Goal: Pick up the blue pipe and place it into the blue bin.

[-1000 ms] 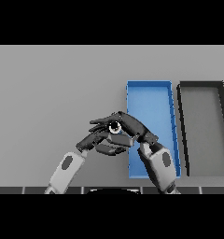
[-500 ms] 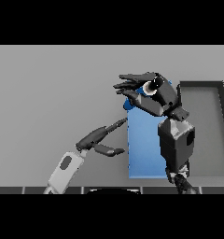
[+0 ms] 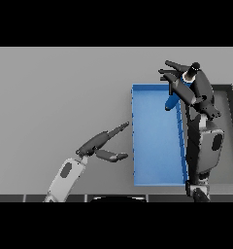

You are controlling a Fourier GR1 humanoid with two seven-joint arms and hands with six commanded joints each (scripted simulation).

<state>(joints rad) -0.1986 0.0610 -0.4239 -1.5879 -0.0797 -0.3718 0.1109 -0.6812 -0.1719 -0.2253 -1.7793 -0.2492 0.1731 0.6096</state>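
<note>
A: How should the release be done well?

B: The right hand (image 3: 189,87), fingers curled round the short blue cylindrical pipe (image 3: 173,101), should be lowered further inside the far right corner of the shallow blue rectangular bin (image 3: 155,146) before being opened, so a bounce onto the grey table (image 3: 60,97) or into the neighbouring dark grey bin (image 3: 230,131) is avoided.

A: And the pipe itself?

B: Only a slanted blue stub is seen below the fingers. The left hand (image 3: 101,146) is held straight-fingered and empty beside the bin.

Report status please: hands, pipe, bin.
Right hand shut on blue pipe, above far right corner of blue bin. Left hand open, idle left of bin. Nothing in the way.
</note>
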